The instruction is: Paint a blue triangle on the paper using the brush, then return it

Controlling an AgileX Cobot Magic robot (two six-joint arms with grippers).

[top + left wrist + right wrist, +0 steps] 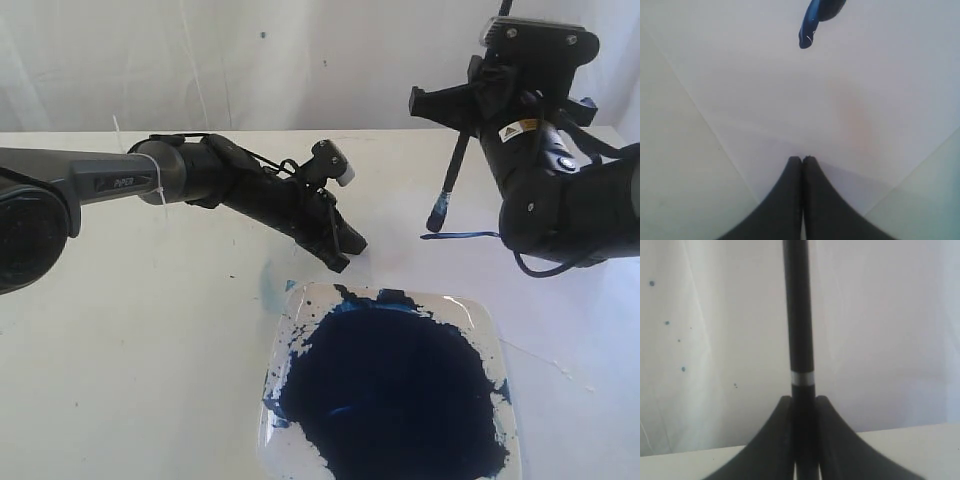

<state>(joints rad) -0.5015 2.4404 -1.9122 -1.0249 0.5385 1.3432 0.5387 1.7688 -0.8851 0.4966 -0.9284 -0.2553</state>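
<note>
My right gripper clamped the brush by its handle, tip hanging at one o'clock from the dish, just above the blue triangle, one stroke showing. My left gripper, jaws pressed together and empty, probably pinned the paper steady.

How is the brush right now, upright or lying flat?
Nearly upright: the right end effector clamps the brush, its blue tip pointing down.
</note>
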